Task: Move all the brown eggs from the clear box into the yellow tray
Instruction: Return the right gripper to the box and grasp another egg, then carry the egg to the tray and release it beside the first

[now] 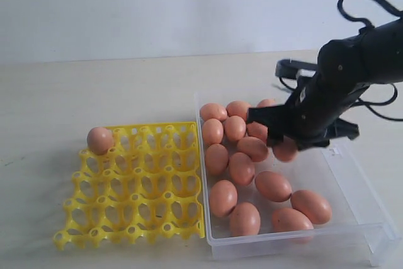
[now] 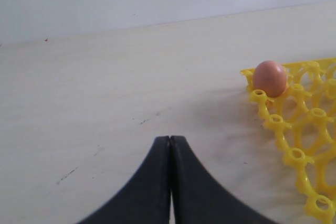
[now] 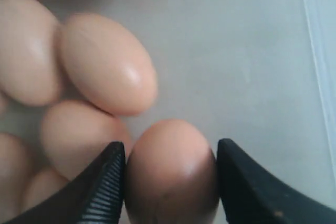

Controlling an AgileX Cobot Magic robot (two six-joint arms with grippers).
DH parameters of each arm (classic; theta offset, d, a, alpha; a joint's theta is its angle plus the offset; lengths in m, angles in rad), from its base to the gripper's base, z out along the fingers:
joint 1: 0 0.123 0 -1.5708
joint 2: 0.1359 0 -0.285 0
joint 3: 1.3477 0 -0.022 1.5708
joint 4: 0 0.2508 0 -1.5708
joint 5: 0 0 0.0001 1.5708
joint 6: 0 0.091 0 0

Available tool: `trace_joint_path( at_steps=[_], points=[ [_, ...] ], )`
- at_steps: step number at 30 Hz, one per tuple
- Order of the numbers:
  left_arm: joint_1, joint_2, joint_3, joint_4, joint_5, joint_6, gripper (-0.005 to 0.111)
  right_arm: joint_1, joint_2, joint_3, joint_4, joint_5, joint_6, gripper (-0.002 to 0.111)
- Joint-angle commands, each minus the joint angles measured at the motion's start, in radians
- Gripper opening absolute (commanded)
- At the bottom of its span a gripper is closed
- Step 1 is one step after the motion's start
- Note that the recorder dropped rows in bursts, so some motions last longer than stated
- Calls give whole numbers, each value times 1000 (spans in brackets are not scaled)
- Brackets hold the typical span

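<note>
One of the brown eggs [image 1: 99,140] sat at the yellow tray's [image 1: 154,129] upper left; the rest lay in the clear box [image 1: 352,201]. Right gripper [image 3: 171,148] straddled one, pinch uncertain; left gripper [image 2: 169,141] pressed together

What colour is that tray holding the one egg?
The egg tray is bright yellow, clearest in the exterior view.

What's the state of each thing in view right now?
yellow tray: one corner cup filled, the other cups empty.
clear box: open-topped, holding loose eggs.
brown eggs: one seated in the tray, the rest lying in the box.
left tool: shut, nothing held.
right tool: down in the box, jaws either side of one egg; grip unclear.
</note>
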Motion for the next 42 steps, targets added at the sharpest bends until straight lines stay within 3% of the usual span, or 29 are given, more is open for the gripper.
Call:
trace_joint_path(
  at_steps=[1, 6, 13, 24, 42],
  points=[
    [-1, -6, -5, -4, -8, -5, 0, 52, -148, 33, 4, -366, -176, 0],
    [-1, -6, -5, -4, -8, -5, 0, 168, -140, 84, -22, -730, -304, 0],
    [-1, -6, -5, -4, -8, -5, 0, 258, 32, 67, -330, -1072, 41, 0],
    [-1, -6, -5, -4, -8, -5, 0, 269, 269, -119, -620, -1199, 425, 0],
    [-1, -6, -5, -4, -8, -3, 0, 269, 426, -237, -631, -1176, 439, 0]
  ],
)
